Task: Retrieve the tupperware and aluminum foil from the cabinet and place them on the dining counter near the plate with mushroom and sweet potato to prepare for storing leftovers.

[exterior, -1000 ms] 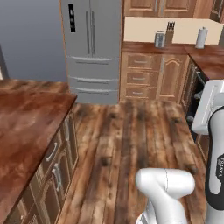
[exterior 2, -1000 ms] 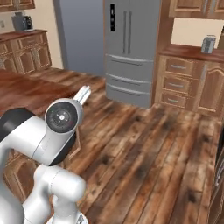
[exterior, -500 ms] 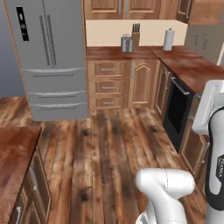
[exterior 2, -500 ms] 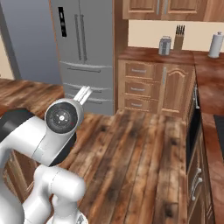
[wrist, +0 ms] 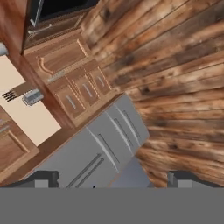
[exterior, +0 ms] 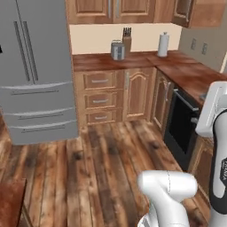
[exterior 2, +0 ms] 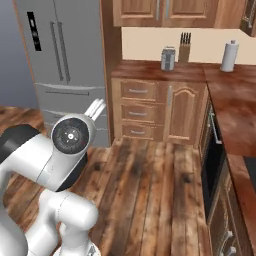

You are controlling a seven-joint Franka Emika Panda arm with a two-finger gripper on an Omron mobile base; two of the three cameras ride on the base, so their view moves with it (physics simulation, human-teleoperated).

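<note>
My gripper is open in the hand view, its two dark fingertips set wide apart with nothing between them, above the wooden floor and the fridge. Light-brown wall cabinets hang over the back counter with their doors shut. A corner of a dark reddish-brown countertop shows at the lower left of the left base view. The tupperware and the aluminum foil are out of view.
A tall grey fridge stands on the left. The back counter carries a toaster, a knife block and a paper towel roll. A black oven front sits under the right-hand counter. Open plank floor lies ahead.
The whole picture has swung: the camera turned right, so the fridge slid left, the island countertop nearly left the frame, and the corner counters and oven came in. The arm's pose is unchanged.
</note>
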